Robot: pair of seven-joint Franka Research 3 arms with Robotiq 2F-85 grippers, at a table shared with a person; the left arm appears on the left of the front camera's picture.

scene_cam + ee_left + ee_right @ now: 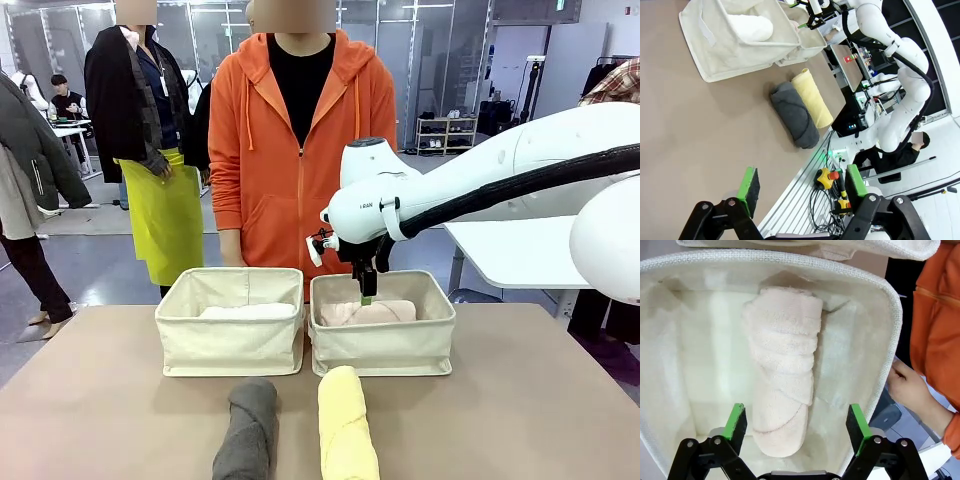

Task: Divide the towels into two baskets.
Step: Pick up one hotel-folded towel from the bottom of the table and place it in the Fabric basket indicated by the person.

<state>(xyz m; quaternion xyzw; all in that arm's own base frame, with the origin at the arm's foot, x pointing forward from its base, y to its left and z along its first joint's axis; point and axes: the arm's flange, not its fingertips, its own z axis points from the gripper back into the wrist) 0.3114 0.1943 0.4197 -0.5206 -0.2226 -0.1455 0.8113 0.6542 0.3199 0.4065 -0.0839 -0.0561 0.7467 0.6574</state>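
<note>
In right basket [894, 307], pink towel [782, 365] beneath parted right jaws

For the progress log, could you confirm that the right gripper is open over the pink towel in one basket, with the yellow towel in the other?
Not quite: the front view shows the white towel in the other basket; the yellow towel lies on the table. The right gripper is indeed open over the pink towel in its basket.
</note>
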